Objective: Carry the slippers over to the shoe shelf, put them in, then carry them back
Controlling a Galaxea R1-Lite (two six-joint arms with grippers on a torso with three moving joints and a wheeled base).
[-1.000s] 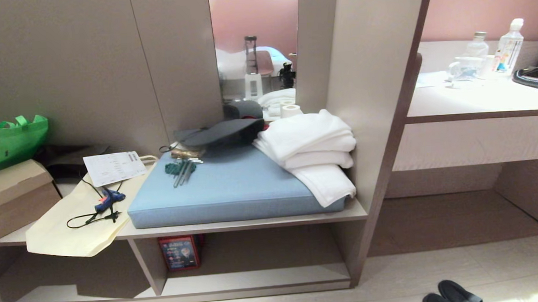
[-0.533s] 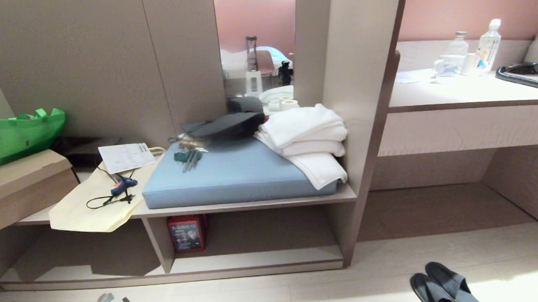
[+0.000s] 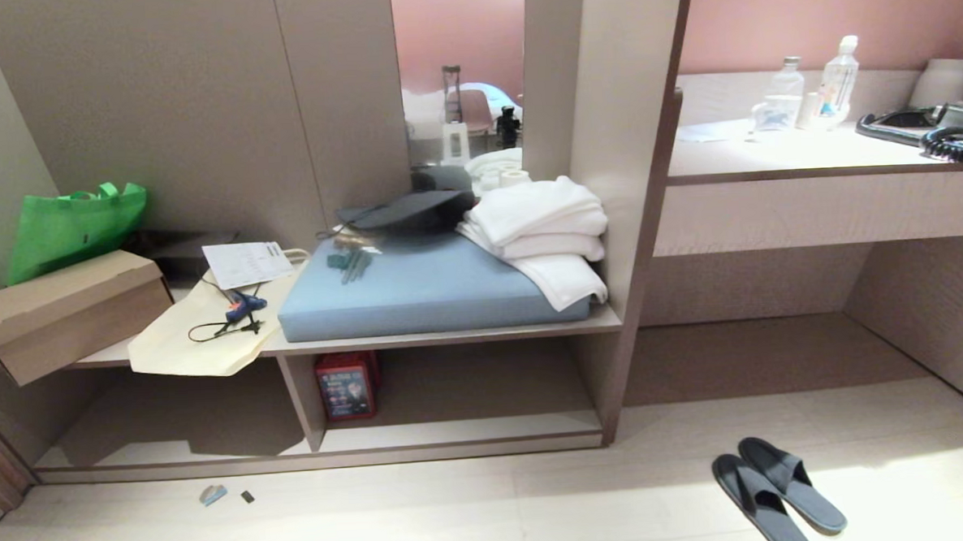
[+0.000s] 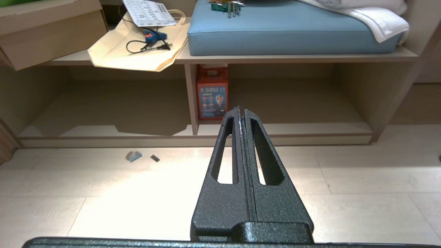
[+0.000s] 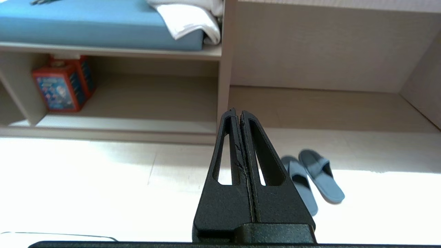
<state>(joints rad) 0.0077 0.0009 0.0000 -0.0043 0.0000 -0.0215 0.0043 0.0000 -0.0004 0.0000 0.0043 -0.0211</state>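
The dark grey slippers (image 3: 775, 489) lie side by side on the pale floor at the lower right of the head view, in front of the desk alcove. They also show in the right wrist view, the slippers (image 5: 311, 179) lying just beyond and beside my right gripper (image 5: 237, 112), which is shut and empty. The shoe shelf (image 3: 456, 431), two low cubbies split by an upright divider, lies to the slippers' left. My left gripper (image 4: 241, 110) is shut and empty, facing the shoe shelf (image 4: 191, 100) from above the floor. Neither arm shows in the head view.
A red box (image 3: 346, 386) stands in the right cubby against the divider. On top lie a blue cushion (image 3: 433, 289), white towels (image 3: 540, 227), a cream bag (image 3: 200, 340), a cardboard box (image 3: 69, 309). A desk (image 3: 810, 154) with bottles is right. Small scraps (image 3: 213, 494) lie on the floor.
The whole head view has pulled back from the furniture, so more floor shows and the right slipper is now fully in frame. Nothing in the scene itself has moved.
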